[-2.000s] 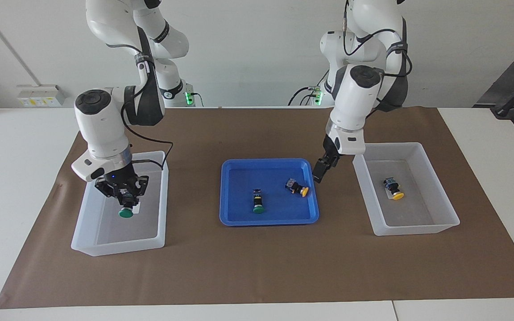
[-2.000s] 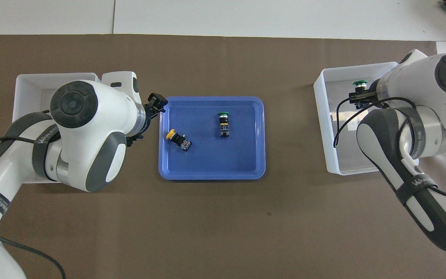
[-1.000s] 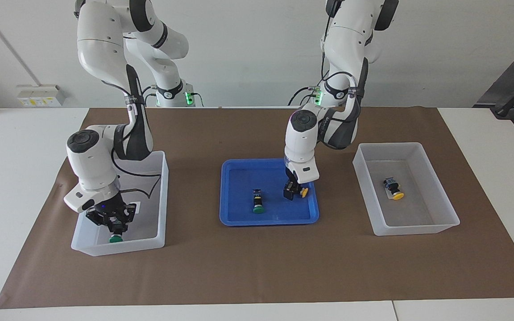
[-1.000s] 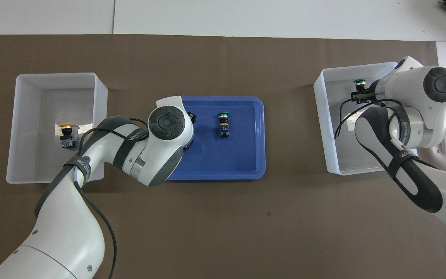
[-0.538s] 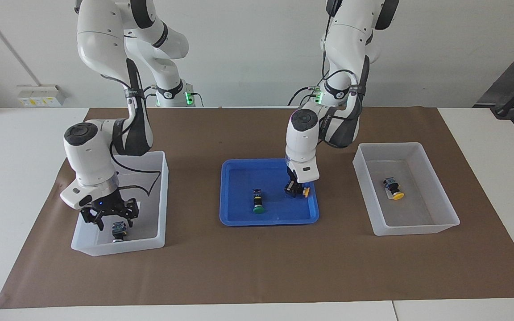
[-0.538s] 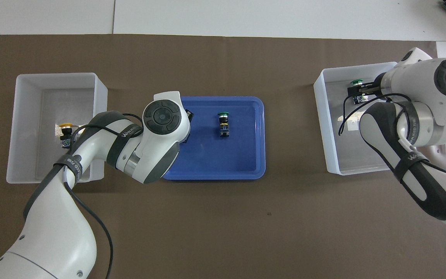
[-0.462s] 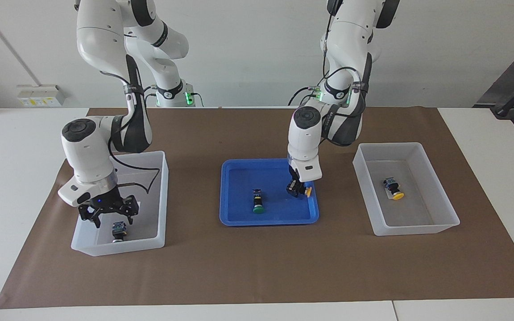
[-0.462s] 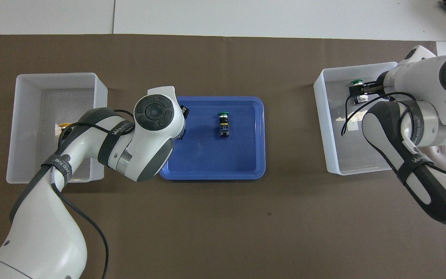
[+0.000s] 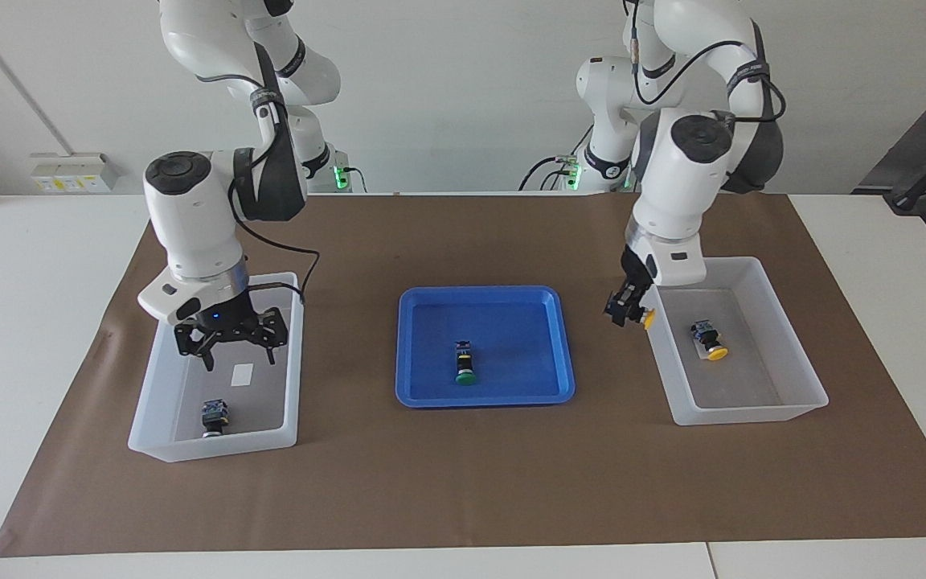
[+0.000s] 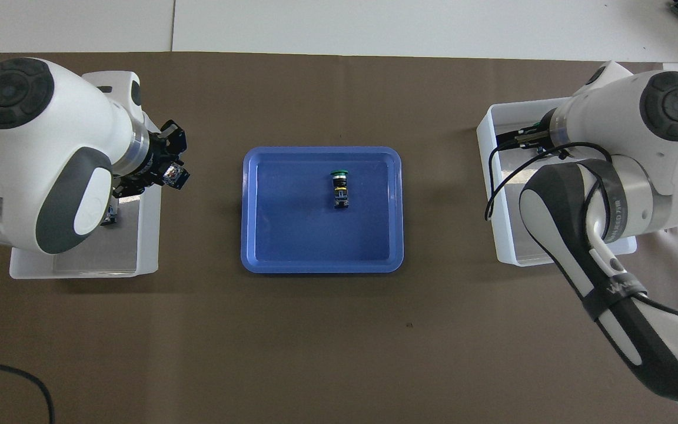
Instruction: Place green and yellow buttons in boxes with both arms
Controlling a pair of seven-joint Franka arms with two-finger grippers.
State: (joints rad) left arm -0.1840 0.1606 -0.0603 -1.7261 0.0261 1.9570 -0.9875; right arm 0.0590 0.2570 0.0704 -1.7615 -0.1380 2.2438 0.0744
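Observation:
My left gripper is shut on a yellow button and holds it in the air over the tray-side wall of the box at the left arm's end; it also shows in the overhead view. A second yellow button lies in that box. My right gripper is open and empty above the box at the right arm's end. A green button lies in that box, farther from the robots than the gripper. Another green button lies in the blue tray.
The shallow blue tray sits mid-table between the two boxes on a brown mat. A small white label lies on the floor of the box at the right arm's end. White table shows around the mat.
The left gripper closed on the yellow button in the tray, lifted it and carried it to its box's wall. The right gripper released the green button in its box, opened and rose.

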